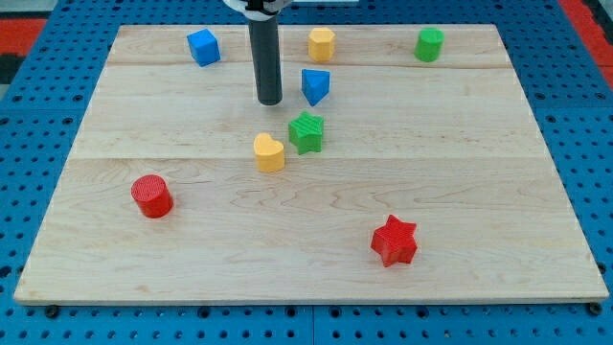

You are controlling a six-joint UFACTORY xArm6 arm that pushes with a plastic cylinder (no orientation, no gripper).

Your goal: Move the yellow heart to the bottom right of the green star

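Observation:
The yellow heart (pixel 269 152) lies near the board's middle, just to the lower left of the green star (pixel 306 132), almost touching it. My tip (pixel 269 101) is above the yellow heart toward the view's top, apart from it, and left of the blue triangular block (pixel 315 86). The rod rises straight up from the tip to the view's top edge.
A blue cube (pixel 203 47), a yellow hexagonal block (pixel 321 44) and a green cylinder-like block (pixel 429 44) stand along the top. A red cylinder (pixel 151 196) is at the left, a red star (pixel 395 241) at the lower right. The wooden board (pixel 498 192) sits on a blue perforated surface.

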